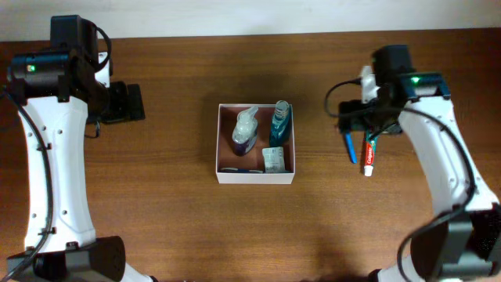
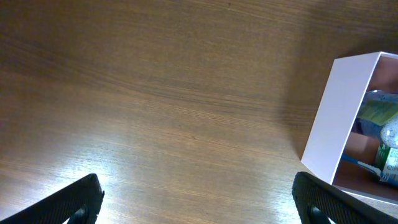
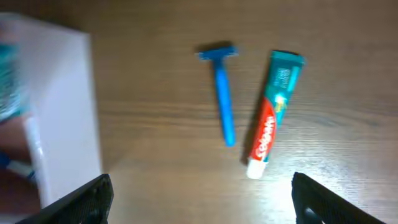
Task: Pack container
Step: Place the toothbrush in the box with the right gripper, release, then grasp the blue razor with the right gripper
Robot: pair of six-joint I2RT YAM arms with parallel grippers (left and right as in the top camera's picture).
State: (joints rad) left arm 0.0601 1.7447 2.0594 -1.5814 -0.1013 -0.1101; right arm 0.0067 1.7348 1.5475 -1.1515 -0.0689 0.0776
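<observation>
The container (image 1: 255,177), a square white-walled box, sits mid-table. It holds a clear bottle (image 1: 245,130), a teal bottle (image 1: 279,124), a green-and-white packet (image 1: 274,160) and a blue toothbrush (image 1: 241,169). A blue razor (image 1: 350,146) and a red-and-teal toothpaste tube (image 1: 369,154) lie on the table to its right. My right gripper (image 1: 349,110) hovers open and empty just above them; its wrist view shows the razor (image 3: 222,99), the toothpaste (image 3: 270,115) and the container wall (image 3: 65,106) ahead of the open jaws (image 3: 202,199). My left gripper (image 1: 127,102) is open and empty, far left of the container (image 2: 339,118).
The wooden table (image 1: 172,204) stretches bare between the left gripper (image 2: 199,199) and the container. The right arm's cable (image 1: 337,98) loops beside the razor. The table's far edge runs along the top of the overhead view.
</observation>
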